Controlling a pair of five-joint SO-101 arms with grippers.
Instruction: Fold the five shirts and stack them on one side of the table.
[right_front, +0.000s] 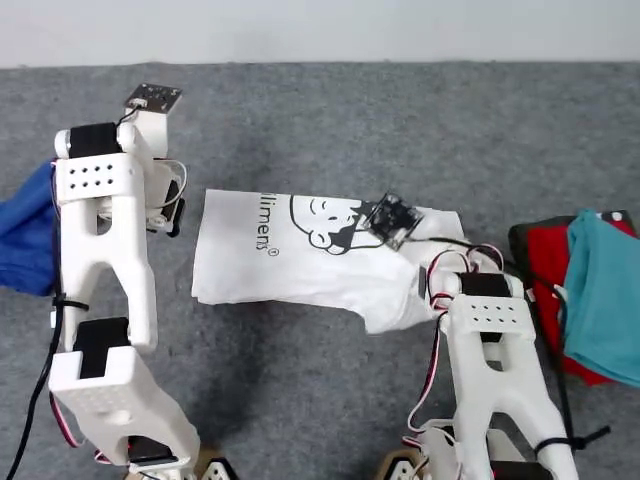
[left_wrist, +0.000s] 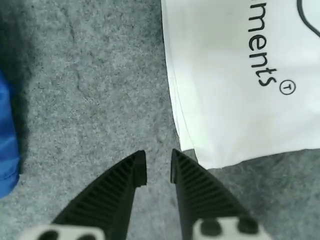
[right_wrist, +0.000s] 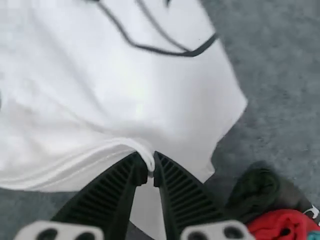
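A white shirt (right_front: 300, 255) with black print lies partly folded at the table's middle. My right gripper (right_wrist: 151, 170) is shut on a fold of the white shirt's (right_wrist: 100, 90) edge, at the shirt's right end near the sleeve. My right arm (right_front: 490, 320) stands just right of that end. My left gripper (left_wrist: 158, 167) hangs over bare grey table just off the white shirt's (left_wrist: 240, 75) left front corner, its fingers a narrow gap apart with nothing between them. In the high view the left gripper (right_front: 177, 212) is beside the shirt's left edge.
A blue shirt (right_front: 25, 235) (left_wrist: 7, 135) is bunched at the table's far left edge, also seen beside my left gripper. At the far right lie a teal shirt (right_front: 605, 295), a red shirt (right_front: 545, 265) and a dark shirt (right_wrist: 255, 190).
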